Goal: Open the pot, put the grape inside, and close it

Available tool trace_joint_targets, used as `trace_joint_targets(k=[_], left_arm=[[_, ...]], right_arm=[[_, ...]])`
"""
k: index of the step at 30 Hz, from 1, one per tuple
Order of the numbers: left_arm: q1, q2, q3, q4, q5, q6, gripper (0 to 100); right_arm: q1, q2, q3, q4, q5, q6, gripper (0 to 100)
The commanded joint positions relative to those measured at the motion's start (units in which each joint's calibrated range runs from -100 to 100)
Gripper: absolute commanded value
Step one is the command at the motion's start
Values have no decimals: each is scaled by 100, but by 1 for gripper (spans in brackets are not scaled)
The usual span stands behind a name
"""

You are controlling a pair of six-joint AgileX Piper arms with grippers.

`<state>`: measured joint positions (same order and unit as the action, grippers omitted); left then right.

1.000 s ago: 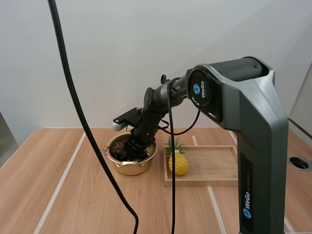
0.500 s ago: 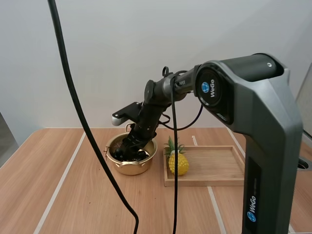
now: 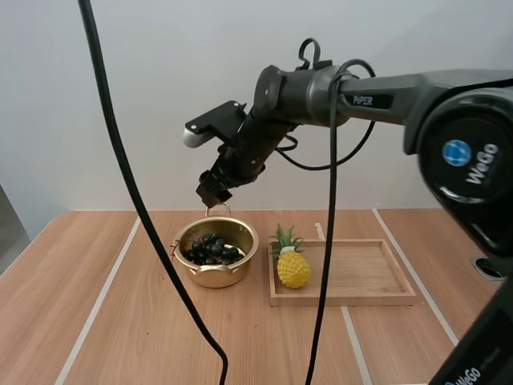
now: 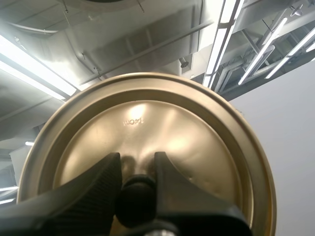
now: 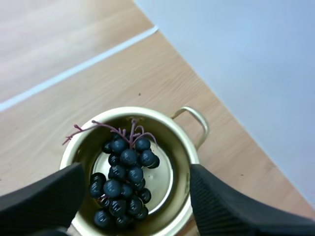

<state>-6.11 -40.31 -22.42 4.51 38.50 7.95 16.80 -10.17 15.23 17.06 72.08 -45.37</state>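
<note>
Right tool (image 3: 210, 192) has risen above pot (image 3: 215, 277); grapes (image 5: 120, 184) lie stem-end rimward.

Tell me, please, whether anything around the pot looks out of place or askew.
One small thing: the grapes lie inside the pot, but a reddish stem seems to poke out over its rim and might catch the lid held in my left gripper.

A robot lab bench: wooden table (image 3: 48, 273), plain white wall (image 3: 160, 80), mounted robot arm (image 3: 385, 88).
</note>
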Motion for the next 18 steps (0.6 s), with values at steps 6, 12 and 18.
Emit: trace_joint_targets(k=[6,12,18], left_arm=[[5,-39,-28,46,-205,-36,0],[5,-39,-28,46,-205,-36,0],[5,-39,-28,46,-205,-36,0]], right_arm=[[-12,-1381,-33,-77,777,385,100],[-12,-2688,-33,-580,868,779,100],[-12,-3883,-33,-1352,1015,964,100]])
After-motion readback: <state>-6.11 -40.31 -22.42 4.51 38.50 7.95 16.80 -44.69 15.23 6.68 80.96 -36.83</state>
